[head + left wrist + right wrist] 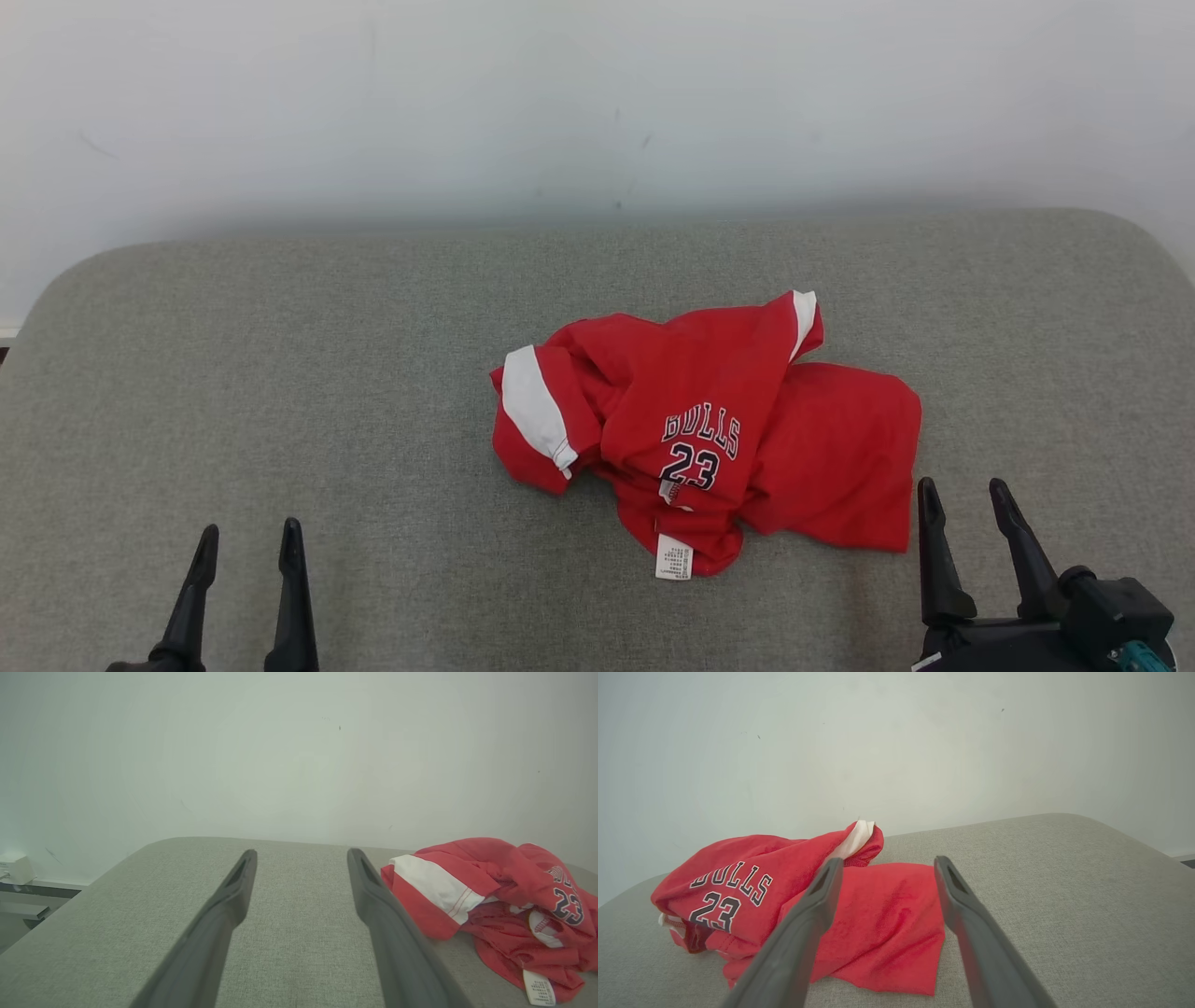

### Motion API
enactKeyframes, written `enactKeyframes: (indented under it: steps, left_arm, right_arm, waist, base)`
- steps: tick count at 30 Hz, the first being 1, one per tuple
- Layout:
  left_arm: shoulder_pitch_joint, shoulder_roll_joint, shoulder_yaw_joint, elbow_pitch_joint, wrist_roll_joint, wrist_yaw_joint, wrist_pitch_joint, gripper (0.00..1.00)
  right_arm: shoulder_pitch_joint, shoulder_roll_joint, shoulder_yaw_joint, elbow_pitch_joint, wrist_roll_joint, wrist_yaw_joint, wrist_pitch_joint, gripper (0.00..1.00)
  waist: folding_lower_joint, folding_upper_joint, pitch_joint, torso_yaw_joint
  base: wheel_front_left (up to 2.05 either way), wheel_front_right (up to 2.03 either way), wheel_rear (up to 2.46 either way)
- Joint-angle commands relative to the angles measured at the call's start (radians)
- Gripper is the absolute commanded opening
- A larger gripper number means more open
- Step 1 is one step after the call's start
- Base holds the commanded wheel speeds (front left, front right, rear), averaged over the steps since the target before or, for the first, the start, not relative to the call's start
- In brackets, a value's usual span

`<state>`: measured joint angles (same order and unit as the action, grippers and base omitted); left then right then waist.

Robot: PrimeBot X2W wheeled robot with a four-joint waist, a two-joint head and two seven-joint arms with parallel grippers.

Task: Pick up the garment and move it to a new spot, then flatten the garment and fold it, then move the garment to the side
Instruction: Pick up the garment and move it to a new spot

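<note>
Head view, red jersey: it is lying in a crumpled heap near the middle of the grey cloth table top, a bit over to the right.
Letters: "BULLS" and "23" are showing in dark print on the top fold.
White bands: one is sitting at the heap's left end, and another is peeking out at the far edge.
White tag: it is sticking out at the near edge of the heap.
Right gripper: its two dark fingers are standing wide apart and holding nothing. It is sitting just beside the jersey's near right corner, not touching it.
Right wrist view: the flat red part of the jersey is lying just past the fingertips.
Left gripper: its fingers are spread wide too and holding nothing. It is hanging well apart from the jersey, on the left.
Left wrist view: the jersey is showing off to the right of the fingers.
Wall: it is standing pale and plain behind the table top.
</note>
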<state>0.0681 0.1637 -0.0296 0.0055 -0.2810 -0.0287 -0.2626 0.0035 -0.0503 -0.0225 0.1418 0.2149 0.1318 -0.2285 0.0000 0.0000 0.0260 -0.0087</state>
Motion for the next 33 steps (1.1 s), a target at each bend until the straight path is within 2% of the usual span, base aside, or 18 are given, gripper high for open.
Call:
enactKeyframes:
  steps: [1, 7, 15, 24, 33]
  left_arm:
    - [0.005, -0.004, 0.007, 0.003, 0.010, -0.005, -0.003, 1.00]
    - [-0.039, -0.010, 0.008, 0.030, 0.024, -0.037, -0.003, 1.00]
    - [-0.249, 0.041, -0.052, 0.087, 0.006, -0.085, 0.033, 1.00]
    - [-0.481, 0.105, -0.157, 0.139, -0.102, -0.103, 0.240, 1.00]
    - [-0.579, 0.195, -0.294, 0.215, -0.241, -0.101, 0.390, 1.00]
  right_arm:
    - [0.010, 0.000, -0.001, -0.002, -0.007, -0.002, 0.002, 1.00]
    - [0.002, 0.000, 0.009, 0.000, 0.000, -0.002, 0.005, 1.00]
    - [-0.022, 0.000, 0.014, -0.003, 0.001, -0.002, 0.004, 1.00]
    - [-0.052, 0.000, 0.024, 0.022, 0.030, -0.002, -0.012, 1.00]
    - [-0.089, 0.000, 0.051, 0.065, 0.060, -0.002, -0.030, 1.00]
  waist:
    - [0.0000, 0.0000, -0.002, 0.000]
    - [0.0000, 0.0000, 0.000, -0.009]
    - [0.0000, 0.0000, 0.026, -0.045]
    - [0.0000, 0.0000, 0.089, -0.121]
    - [0.0000, 0.0000, 0.136, -0.189]
  base:
    - [0.00, 0.00, 0.00]
    - [0.00, 0.00, 0.00]
    - [0.00, 0.00, 0.00]
    - [0.00, 0.00, 0.00]
    - [0.00, 0.00, 0.00]
